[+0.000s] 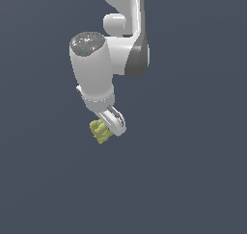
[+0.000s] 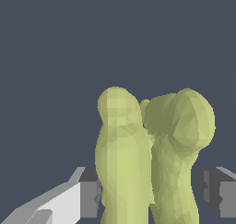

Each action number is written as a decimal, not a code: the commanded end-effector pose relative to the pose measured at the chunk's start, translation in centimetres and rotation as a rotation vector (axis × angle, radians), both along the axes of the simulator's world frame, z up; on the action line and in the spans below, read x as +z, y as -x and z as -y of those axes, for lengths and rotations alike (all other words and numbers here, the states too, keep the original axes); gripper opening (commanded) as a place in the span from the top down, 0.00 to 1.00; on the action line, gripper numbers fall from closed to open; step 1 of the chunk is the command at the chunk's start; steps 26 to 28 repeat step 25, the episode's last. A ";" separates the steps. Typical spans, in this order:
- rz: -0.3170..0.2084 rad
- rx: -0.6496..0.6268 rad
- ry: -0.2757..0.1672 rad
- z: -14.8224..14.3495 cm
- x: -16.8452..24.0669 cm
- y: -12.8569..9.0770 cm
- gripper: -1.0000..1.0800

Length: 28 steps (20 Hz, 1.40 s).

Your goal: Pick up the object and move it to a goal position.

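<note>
Between the two fingers of the end effector [image 1: 108, 128] sits the object [image 1: 100, 131], a small yellow-green lump made of short rounded lobes, matte and faceted in the render. In the exterior view the white arm [image 1: 91, 67] comes down from the top of the frame, bends at a grey-banded joint, and ends in a tilted wrist; only one finger [image 1: 116, 121] shows clearly there, lying against the object on the exterior view's right, while the other finger is hidden behind the lump or the wrist. The object projects from the fingertips toward the exterior view's left and slightly below them, and it is narrower than the arm's white housing above it. From the wrist view the object [image 2: 152, 158] fills the space ahead of the camera as two upright stubby lobes pressed side by side, with a third, darker bulge tucked behind where they meet. A grey pad [image 2: 89, 197] on a white finger touches or nearly touches one lobe; the opposite pad [image 2: 213, 191] stands close to the other lobe with a thin strip of background visible between them, so contact on that side cannot be confirmed. The end effector reads as closed around the object, holding it. The surroundings are a flat, uniform dark blue-grey in both views, with no visible edge, shadow or surface under the object, so whether it rests on anything cannot be told.
</note>
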<state>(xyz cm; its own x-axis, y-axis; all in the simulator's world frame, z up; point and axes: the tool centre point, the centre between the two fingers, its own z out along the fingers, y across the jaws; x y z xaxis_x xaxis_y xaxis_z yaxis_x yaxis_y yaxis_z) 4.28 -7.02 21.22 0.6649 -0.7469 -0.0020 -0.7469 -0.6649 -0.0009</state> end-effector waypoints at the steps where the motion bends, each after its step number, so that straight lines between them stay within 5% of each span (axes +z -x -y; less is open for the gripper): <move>1: 0.000 0.000 0.000 2.1 2.3 0.7 1.00; 15: 0.001 0.001 0.001 12.4 13.3 3.1 1.00; 28: 0.001 0.001 0.002 14.2 15.2 3.2 1.00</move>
